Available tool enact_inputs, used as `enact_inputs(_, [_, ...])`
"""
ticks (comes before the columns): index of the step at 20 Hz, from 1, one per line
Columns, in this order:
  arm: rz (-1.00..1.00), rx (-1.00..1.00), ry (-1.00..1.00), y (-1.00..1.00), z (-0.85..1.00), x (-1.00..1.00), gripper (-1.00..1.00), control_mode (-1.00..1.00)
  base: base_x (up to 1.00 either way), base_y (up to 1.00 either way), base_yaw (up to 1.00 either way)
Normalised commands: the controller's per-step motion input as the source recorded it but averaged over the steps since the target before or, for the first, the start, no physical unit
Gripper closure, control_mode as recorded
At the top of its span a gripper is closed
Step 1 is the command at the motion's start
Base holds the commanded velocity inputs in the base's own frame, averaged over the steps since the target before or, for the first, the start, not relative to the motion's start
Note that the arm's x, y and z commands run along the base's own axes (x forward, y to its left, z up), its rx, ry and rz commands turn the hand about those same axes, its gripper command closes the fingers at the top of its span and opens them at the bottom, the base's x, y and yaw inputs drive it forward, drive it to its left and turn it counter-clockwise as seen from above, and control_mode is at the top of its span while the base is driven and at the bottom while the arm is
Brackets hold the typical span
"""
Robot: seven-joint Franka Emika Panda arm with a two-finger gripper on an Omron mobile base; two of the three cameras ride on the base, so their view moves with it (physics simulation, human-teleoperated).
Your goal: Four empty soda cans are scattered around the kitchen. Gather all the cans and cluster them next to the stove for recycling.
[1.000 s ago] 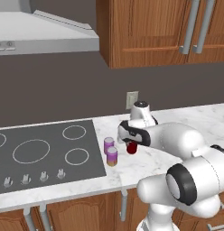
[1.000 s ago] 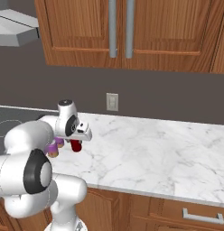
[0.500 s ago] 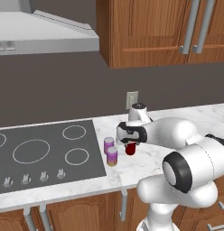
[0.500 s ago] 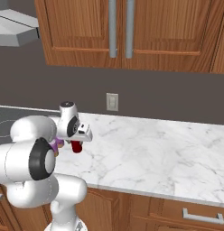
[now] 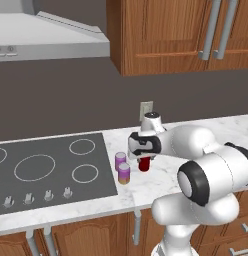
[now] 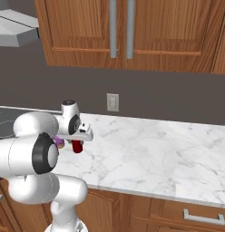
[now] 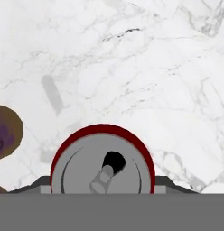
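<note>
Hand view: hand point(image 7: 103, 191) grips red can point(image 7: 103, 162) (upright).

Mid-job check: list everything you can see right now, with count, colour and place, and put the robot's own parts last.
purple soda cans: two, purple with pale tops, upright on counter right of stove
red soda can: one, red, upright between the gripper's fingers
stove: one, dark grey, white rings, left
counter: white marble
wall outlet: one, pale, backsplash
range hood: one, grey, above stove
upper cabinets: reddish-brown
gripper: one, shut on the red soda can
</note>
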Motion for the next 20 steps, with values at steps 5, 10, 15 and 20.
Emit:
enact_inputs(5, [0.00,0.00,0.00,0.00,-0.11,-0.08,-1.00,-1.00,0.00,0.00,0.00])
enact_inputs(10, [0.00,0.00,-0.10,0.02,-0.02,-0.05,-1.00,-1.00,0.00,0.00,0.00])
enact_inputs(15, [0.00,0.01,-0.05,0.00,0.11,-0.14,-1.00,-1.00,0.00,0.00,0.00])
enact_inputs(20, [0.00,0.00,-0.04,0.00,0.24,-0.13,-1.00,-1.00,0.00,0.00,0.00])
